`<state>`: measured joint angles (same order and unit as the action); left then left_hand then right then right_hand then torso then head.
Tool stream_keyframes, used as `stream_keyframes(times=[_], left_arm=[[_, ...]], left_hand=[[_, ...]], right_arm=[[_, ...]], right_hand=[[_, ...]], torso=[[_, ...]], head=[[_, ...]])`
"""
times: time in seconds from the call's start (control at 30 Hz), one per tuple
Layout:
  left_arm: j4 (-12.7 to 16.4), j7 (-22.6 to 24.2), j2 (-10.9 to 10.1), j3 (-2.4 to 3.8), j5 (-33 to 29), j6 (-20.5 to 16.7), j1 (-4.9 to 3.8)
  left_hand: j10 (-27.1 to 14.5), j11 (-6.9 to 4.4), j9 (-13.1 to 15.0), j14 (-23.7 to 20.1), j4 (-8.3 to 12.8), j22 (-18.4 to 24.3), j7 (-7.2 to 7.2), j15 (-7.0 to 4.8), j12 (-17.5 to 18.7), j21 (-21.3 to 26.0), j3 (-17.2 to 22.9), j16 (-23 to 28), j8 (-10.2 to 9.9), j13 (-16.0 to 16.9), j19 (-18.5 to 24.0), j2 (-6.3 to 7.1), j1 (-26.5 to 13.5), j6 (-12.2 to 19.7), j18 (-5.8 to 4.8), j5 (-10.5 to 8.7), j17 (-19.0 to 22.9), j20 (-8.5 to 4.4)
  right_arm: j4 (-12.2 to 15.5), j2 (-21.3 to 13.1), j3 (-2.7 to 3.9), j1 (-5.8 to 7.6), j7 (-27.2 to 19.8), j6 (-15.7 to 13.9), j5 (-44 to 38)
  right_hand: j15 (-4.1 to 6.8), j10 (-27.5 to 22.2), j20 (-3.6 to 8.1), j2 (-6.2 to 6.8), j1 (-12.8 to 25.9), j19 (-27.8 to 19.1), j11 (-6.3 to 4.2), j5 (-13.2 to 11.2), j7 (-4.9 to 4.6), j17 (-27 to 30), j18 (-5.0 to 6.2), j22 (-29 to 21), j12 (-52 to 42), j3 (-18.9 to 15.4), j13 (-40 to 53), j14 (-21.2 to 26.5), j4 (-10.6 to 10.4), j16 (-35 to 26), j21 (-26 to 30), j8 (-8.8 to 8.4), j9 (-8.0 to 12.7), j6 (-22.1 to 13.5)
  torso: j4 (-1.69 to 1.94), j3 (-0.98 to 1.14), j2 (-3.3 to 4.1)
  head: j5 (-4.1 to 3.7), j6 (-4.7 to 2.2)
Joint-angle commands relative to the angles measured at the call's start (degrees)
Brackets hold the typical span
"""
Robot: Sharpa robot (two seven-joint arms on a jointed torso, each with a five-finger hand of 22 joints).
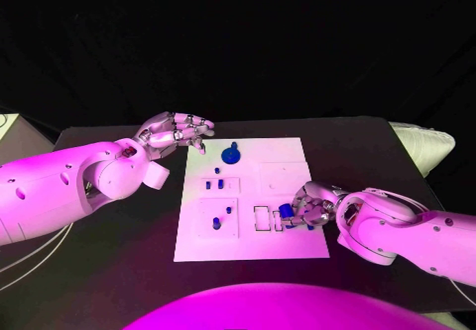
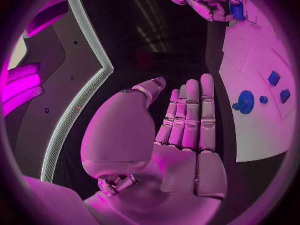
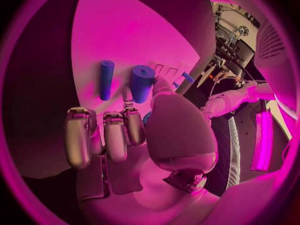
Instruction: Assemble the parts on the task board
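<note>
1. The task board point(image 1: 248, 237) is a flat white rectangular plate on the black table point(image 1: 367, 148), with shallow square and rectangular recesses cut into it
2. A blue part point(image 1: 285, 210), a short stubby cylinder, sits at the fingertips of the right hand point(image 1: 312, 205), over the board's edge nearest that hand; in the right wrist view it shows as a round-topped blue peg point(image 3: 142, 83) just beyond the thumb, and the hand appears to pinch it
3. A slimmer blue rod point(image 3: 106, 79) lies on the board just beside that peg, beyond the curled fingers point(image 3: 115, 135) of the right hand
4. A round blue disc with a small stem point(image 1: 231, 155) rests on the board's far end, just beside the left hand point(image 1: 179, 130); the left wrist view shows it as a knobbed wheel point(image 2: 245, 102) off to the side of that hand's fingertips
5. More small blue pieces stand in the recesses between the two hands: a pair of short pegs point(image 1: 213, 184) and two pegs nearer the robot
6. The left hand hovers off the board's far corner, fingers straight and side by side, grasping nothing
</note>
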<state>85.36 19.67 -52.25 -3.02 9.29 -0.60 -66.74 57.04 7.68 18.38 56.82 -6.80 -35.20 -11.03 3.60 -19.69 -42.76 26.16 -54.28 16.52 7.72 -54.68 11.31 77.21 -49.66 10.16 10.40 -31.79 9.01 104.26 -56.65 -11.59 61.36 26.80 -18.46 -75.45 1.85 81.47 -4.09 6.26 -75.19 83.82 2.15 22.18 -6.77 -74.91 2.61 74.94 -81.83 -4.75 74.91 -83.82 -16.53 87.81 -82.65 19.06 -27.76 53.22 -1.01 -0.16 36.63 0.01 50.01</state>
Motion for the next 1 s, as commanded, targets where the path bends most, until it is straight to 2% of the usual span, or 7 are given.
stream_keyframes(times=[0.03,0.07,0.1,0.37,0.7,0.8,1.0], left_arm=[[0.17,0.24,0.06,0.01,0.34,1.7,0.03],[0.18,0.21,0.07,0.01,0.4,1.81,0.03],[0.19,0.18,0.07,0.01,0.46,1.89,0.03],[0.21,-0.07,0.06,0.0,0.78,2.3,0.03],[0.27,-1.92,0.07,-0.06,1.16,4.43,0.03],[0.22,-2.29,0.1,-0.08,1.22,4.8,0.03],[0.2,-2.62,0.22,-0.15,1.29,5.24,0.03]], left_hand=[[-0.48,-0.02,0.05,-0.23,-0.5,0.04,-0.13,0.23,0.15,0.31,-0.12,0.39,0.06,0.07,0.14,-0.33,-0.29,-0.29,0.29,-0.14,0.06,0.24],[-0.48,-0.02,0.05,-0.23,-0.5,0.04,-0.13,0.23,0.15,0.31,-0.12,0.39,0.06,0.07,0.14,-0.33,-0.29,-0.29,0.29,-0.14,0.06,0.24],[-0.48,-0.02,0.05,-0.23,-0.5,0.04,-0.13,0.23,0.15,0.31,-0.12,0.39,0.06,0.07,0.14,-0.33,-0.29,-0.29,0.29,-0.14,0.06,0.24],[-0.48,-0.02,0.05,-0.23,-0.5,0.04,-0.13,0.23,0.15,0.31,-0.12,0.39,0.06,0.07,0.14,-0.33,-0.29,-0.29,0.29,-0.14,0.06,0.24],[-0.68,0.03,0.03,-0.32,-0.74,0.09,-0.17,0.28,0.22,0.42,-0.34,0.43,0.01,0.07,0.19,-0.28,-0.49,-0.14,0.27,-0.18,0.07,0.28],[-0.7,0.03,0.03,-0.35,-0.77,0.1,-0.17,0.29,0.22,0.45,-0.38,0.45,0.01,0.07,0.2,-0.26,-0.51,-0.13,0.27,-0.2,0.07,0.28],[-0.71,0.03,0.03,-0.37,-0.78,0.11,-0.17,0.29,0.22,0.46,-0.4,0.46,0.01,0.07,0.21,-0.24,-0.51,-0.11,0.27,-0.2,0.08,0.29]], right_arm=[[-0.75,0.2,-0.53,-0.58,2.62,3.14,0.83],[-0.8,0.21,-0.53,-0.59,2.63,3.23,1.66],[-0.82,0.2,-0.53,-0.59,2.62,3.27,2.39],[-0.58,-0.36,-0.53,-0.59,1.81,0.51,10.79],[0.8,-1.18,-0.51,-0.35,-1.77,-4.19,17.08],[1.34,-1.45,-0.48,-0.12,-3.15,-5.32,18.71],[1.71,-1.87,-0.4,0.69,-5.08,-6.43,23.42]], right_hand=[[-0.01,-0.2,0.04,-0.16,-1.11,3.55,0.09,4.08,-0.01,-10.23,-0.9,10.88,0.51,-0.23,4.43,-5.01,-0.04,0.25,-0.06,-0.09,1.95,-0.03],[0.02,-0.21,0.06,-0.01,-1.6,3.53,0.07,7.35,-0.02,-10.23,-0.89,10.87,0.57,0.15,4.48,-5.01,-0.05,0.24,0.0,-0.22,2.15,-0.06],[0.03,-0.26,0.06,0.09,-1.95,3.52,0.07,8.8,-0.02,-10.3,-0.89,10.88,0.65,0.49,4.48,-5.03,-0.03,0.25,0.02,-0.3,2.27,-0.06],[0.03,-0.01,0.07,0.55,-3.78,3.55,0.03,8.89,-0.03,-10.89,-0.91,10.98,0.55,3.67,4.92,-5.17,-0.03,0.47,-0.03,-0.68,2.98,0.28],[0.14,0.46,0.13,1.11,-2.37,3.43,-0.13,9.03,0.19,-10.62,-0.82,10.82,0.27,5.24,5.37,-5.09,-0.16,0.32,0.36,-0.58,3.33,1.33],[0.39,0.69,0.31,1.52,-1.6,3.48,-0.41,9.95,0.51,-10.74,-0.84,10.91,0.22,6.65,5.53,-5.12,-0.16,0.36,0.26,-0.44,3.54,2.18],[0.67,0.86,0.58,2.0,-1.08,3.56,-0.76,10.7,0.89,-10.8,-0.88,11.04,0.29,8.74,5.63,-5.14,-0.09,0.35,0.11,-0.22,3.75,3.07]], torso=[[-0.03,-0.02,-0.04],[-0.03,-0.03,-0.05],[-0.03,-0.03,-0.05],[0.05,0.01,0.0],[0.06,0.0,0.03],[0.0,-0.03,0.01],[-0.02,-0.07,-0.05]], head=[[-0.1,-0.01],[-0.16,-0.01],[-0.18,-0.01],[-0.32,-0.01],[-0.63,-0.01],[-0.64,-0.01],[-0.84,-0.01]])
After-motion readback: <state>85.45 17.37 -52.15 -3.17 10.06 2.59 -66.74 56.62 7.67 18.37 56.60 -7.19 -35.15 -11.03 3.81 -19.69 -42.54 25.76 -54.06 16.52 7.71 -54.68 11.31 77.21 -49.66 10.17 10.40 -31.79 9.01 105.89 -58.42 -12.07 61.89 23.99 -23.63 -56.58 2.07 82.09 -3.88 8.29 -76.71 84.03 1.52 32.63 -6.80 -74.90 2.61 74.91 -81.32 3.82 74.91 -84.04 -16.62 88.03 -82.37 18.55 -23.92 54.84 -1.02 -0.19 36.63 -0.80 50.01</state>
